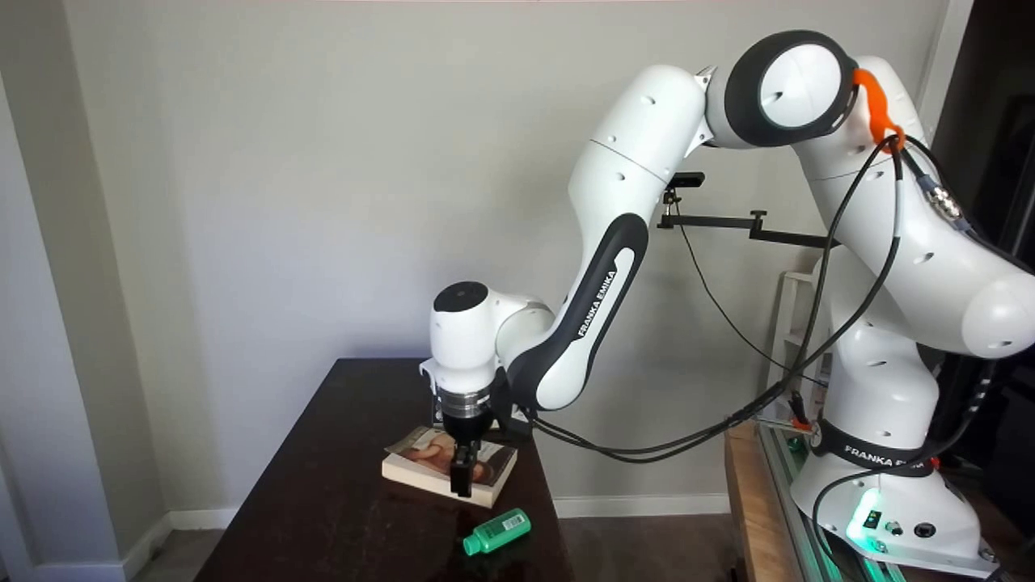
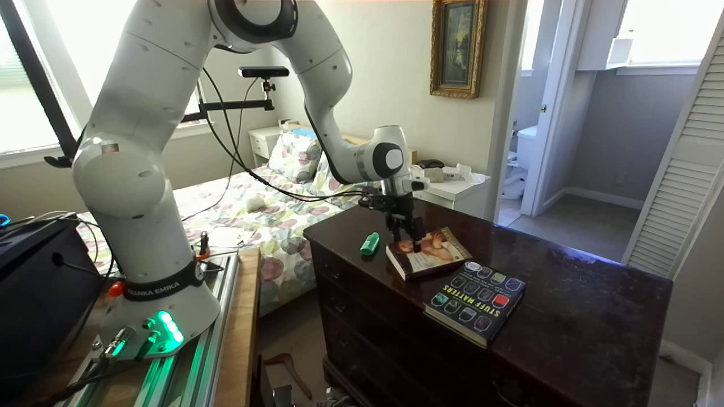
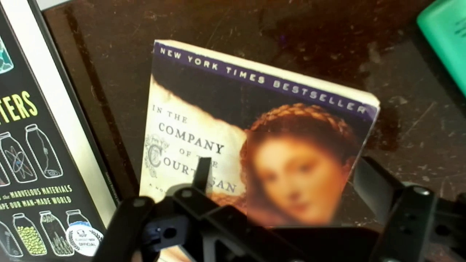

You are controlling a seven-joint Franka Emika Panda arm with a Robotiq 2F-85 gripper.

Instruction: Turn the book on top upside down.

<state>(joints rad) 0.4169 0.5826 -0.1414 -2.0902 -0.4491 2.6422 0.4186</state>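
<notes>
The book on top [image 3: 204, 98], a paperback with a tan and reddish picture and pale page edges, lies flat, cover up, on the dark dresser. It also shows in both exterior views [image 1: 422, 457] [image 2: 438, 249]. My gripper [image 3: 285, 163] points down at the book, fingers apart, with nothing held. In the wrist view the left finger is over the cover and the right finger is just past the book's edge. In the exterior views the gripper [image 1: 462, 485] [image 2: 407, 240] covers part of the book. I cannot tell whether a fingertip touches it.
A dark "Stuff Matters" book [image 2: 475, 302] lies beside it, also in the wrist view [image 3: 36, 153]. A small green bottle [image 1: 497, 531] [image 2: 370, 243] [image 3: 446, 40] lies on the other side. The dresser top [image 2: 565, 316] has a near edge close to the books. A wall stands behind.
</notes>
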